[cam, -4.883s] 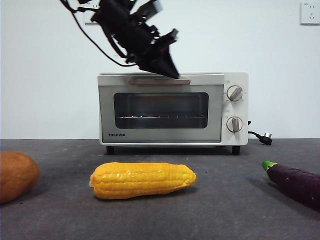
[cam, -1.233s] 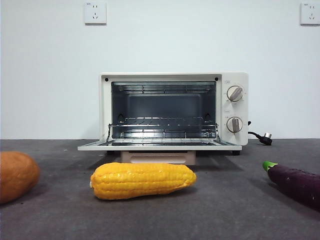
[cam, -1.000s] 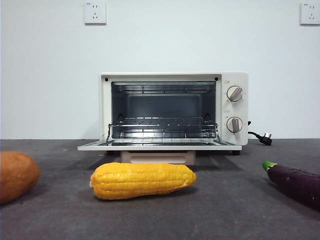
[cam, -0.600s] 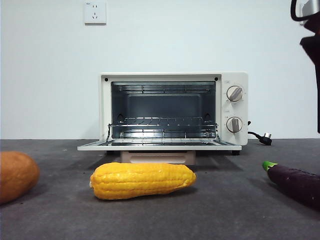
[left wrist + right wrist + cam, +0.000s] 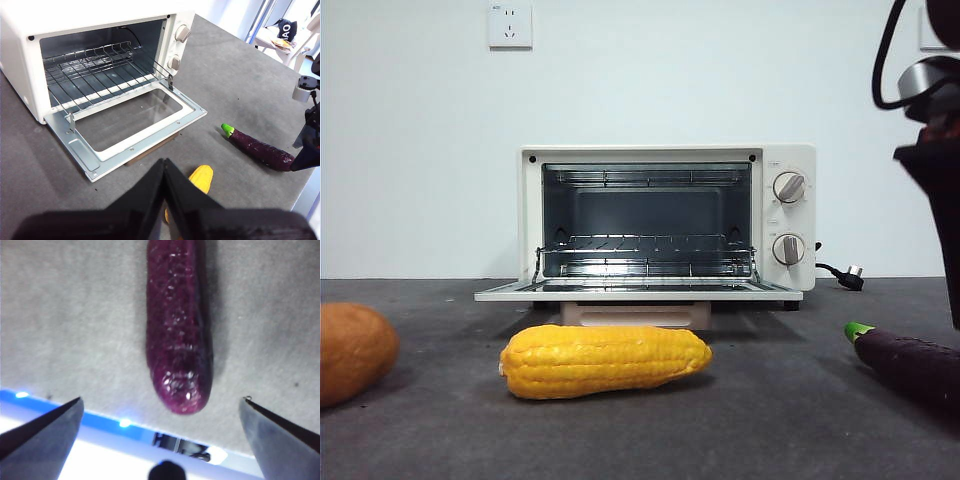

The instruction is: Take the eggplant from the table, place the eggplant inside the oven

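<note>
The eggplant (image 5: 910, 366) lies flat on the tabletop (image 5: 770, 420), near its right edge, with the green stem tip pointing toward the oven (image 5: 667, 218). Nothing touches it yet. What is new is above it: half a second ago only a dark part showed at the top right corner of the front view, and now the right claw (image 5: 160, 410) has come lower over the eggplant's blunt end, its jaws spread wide on both sides of the purple body. The oven door, shut five seconds ago, now lies folded down and the wire rack is bare. I judge the way in is ready and the grasp comes next. The left claw (image 5: 164, 172) waits in front of the oven, jaws pressed together, out of the front view.
</note>
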`<action>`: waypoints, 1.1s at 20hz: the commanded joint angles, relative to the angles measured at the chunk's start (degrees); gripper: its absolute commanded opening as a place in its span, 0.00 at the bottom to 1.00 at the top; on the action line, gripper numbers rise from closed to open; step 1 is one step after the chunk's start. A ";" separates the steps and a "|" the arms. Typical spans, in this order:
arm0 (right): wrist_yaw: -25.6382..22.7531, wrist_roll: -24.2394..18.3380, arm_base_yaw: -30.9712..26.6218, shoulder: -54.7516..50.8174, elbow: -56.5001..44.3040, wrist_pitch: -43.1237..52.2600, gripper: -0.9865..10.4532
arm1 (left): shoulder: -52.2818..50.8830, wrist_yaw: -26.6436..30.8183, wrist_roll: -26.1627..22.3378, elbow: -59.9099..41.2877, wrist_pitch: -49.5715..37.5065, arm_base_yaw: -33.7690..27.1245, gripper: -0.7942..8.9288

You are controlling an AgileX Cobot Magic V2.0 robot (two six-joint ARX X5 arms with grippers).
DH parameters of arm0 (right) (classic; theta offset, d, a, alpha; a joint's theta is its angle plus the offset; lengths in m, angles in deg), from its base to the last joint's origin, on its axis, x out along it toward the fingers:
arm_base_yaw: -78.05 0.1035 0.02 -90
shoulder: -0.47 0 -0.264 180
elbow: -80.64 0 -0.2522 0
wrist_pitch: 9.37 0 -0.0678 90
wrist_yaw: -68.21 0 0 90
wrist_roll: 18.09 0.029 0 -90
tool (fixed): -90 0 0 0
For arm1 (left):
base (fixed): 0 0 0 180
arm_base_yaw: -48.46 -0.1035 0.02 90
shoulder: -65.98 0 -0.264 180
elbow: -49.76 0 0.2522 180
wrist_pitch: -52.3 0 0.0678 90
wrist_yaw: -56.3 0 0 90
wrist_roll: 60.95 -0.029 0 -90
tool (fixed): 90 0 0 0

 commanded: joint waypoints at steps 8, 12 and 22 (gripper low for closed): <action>-3.39 4.00 4.68 5.97 -0.68 3.08 0.43 | -0.02 -0.22 0.20 -0.48 -0.22 0.15 0.08; -4.66 4.50 4.68 6.43 -0.68 3.04 0.43 | -0.04 -0.24 0.20 -0.48 -0.22 0.15 0.08; -5.42 5.60 4.68 6.43 -0.68 2.97 0.33 | -0.04 -0.20 -0.07 -0.48 -0.24 1.27 0.08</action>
